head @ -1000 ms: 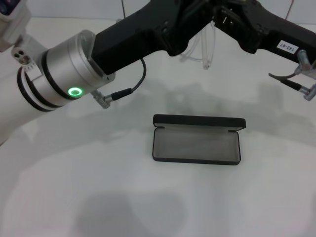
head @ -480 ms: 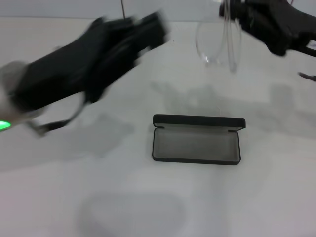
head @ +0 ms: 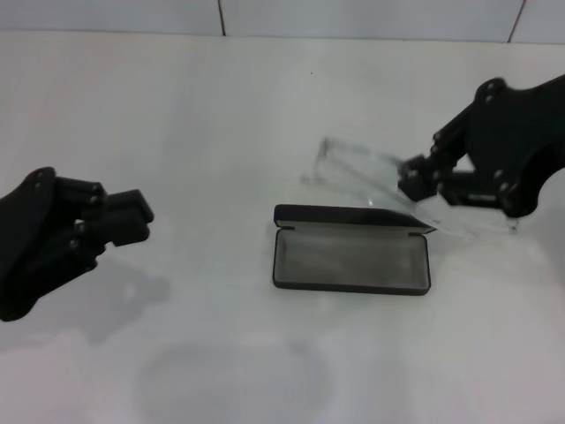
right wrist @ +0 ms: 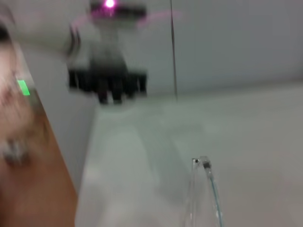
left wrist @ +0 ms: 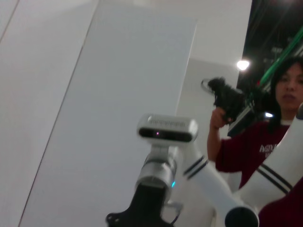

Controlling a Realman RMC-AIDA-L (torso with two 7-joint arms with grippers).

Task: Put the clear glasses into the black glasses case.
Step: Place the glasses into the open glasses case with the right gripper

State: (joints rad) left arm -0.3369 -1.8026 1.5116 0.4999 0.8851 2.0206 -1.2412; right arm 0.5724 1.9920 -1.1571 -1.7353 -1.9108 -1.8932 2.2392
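Holding the clear glasses (head: 375, 177) near their middle, the right gripper (head: 422, 181) sits just past the far right corner of the black glasses case (head: 351, 249), fingers clamped on the frame. From the gripper the glasses stretch out over the raised lid, tilted and not in the case. The case lies open on the white table (head: 221, 115), grey lining up. The left gripper (head: 119, 221) hangs well off to the case's other side, and its fingers look closed together on nothing.
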